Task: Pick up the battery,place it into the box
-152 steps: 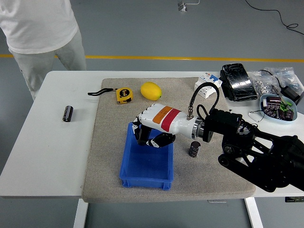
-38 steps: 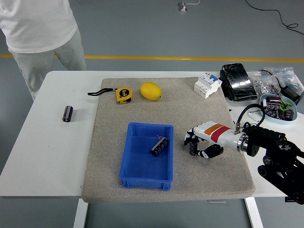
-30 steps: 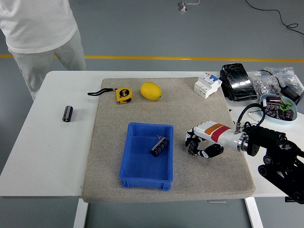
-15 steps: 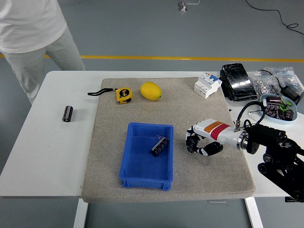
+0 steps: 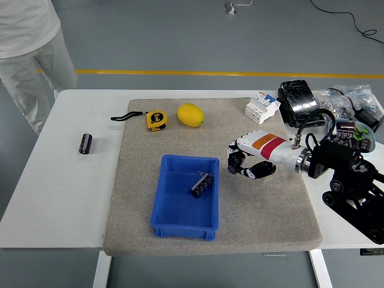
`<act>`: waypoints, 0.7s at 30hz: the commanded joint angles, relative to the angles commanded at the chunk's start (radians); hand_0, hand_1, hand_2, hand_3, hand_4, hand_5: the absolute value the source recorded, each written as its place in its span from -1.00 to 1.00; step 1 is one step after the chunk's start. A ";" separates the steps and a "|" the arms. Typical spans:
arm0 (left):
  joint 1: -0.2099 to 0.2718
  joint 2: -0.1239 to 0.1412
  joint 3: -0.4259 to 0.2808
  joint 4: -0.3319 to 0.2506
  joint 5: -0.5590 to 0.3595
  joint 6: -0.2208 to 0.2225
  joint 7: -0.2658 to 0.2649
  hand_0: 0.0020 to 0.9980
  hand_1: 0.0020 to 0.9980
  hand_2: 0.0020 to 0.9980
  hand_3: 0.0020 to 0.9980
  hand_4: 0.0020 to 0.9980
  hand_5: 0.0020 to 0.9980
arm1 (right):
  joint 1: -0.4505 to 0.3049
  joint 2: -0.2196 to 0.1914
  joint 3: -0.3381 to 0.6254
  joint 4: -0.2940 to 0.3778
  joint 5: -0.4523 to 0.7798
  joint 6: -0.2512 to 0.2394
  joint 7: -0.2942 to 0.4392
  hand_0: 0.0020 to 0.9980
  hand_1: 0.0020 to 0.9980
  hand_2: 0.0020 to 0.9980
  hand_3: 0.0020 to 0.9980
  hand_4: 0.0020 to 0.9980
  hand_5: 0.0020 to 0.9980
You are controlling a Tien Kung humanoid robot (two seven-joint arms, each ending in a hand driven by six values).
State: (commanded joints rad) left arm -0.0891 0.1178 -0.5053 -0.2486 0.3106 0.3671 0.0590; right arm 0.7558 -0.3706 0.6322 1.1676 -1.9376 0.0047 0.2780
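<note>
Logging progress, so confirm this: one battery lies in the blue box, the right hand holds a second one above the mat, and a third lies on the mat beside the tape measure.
Wrong on the third battery: the head view shows it on the bare white table, left of the mat. The rest stands.

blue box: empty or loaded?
Loaded. One battery lies tilted inside the blue box, near its right wall. The right hand holds a second one above the mat, not yet in.

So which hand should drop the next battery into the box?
Right. The right hand already grips a battery and hangs just right of the blue box, where one battery already lies. No left arm is in view.
</note>
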 joint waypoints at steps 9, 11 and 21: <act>-0.002 0.003 -0.005 0.000 0.011 -0.001 0.003 0.52 0.37 0.41 0.27 0.41 0.21 | 0.038 0.018 0.002 0.109 -0.013 0.004 -0.008 -0.18 -0.19 -0.05 -0.06 0.19 -1.00; -0.006 0.004 -0.001 -0.001 0.011 -0.002 0.002 0.52 0.37 0.40 0.27 0.40 0.20 | 0.056 0.022 -0.028 0.135 -0.003 0.007 -0.008 -0.18 -0.19 -0.05 -0.06 0.19 -1.00; -0.018 0.005 0.008 -0.001 0.001 -0.002 -0.004 0.52 0.36 0.40 0.27 0.40 0.21 | 0.095 0.037 -0.127 0.161 -0.003 0.015 -0.015 -0.12 -0.17 0.00 -0.03 0.22 -1.00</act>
State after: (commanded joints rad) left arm -0.1067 0.1232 -0.4975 -0.2491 0.3117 0.3654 0.0549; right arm 0.8510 -0.3332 0.5054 1.3286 -1.9401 0.0194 0.2627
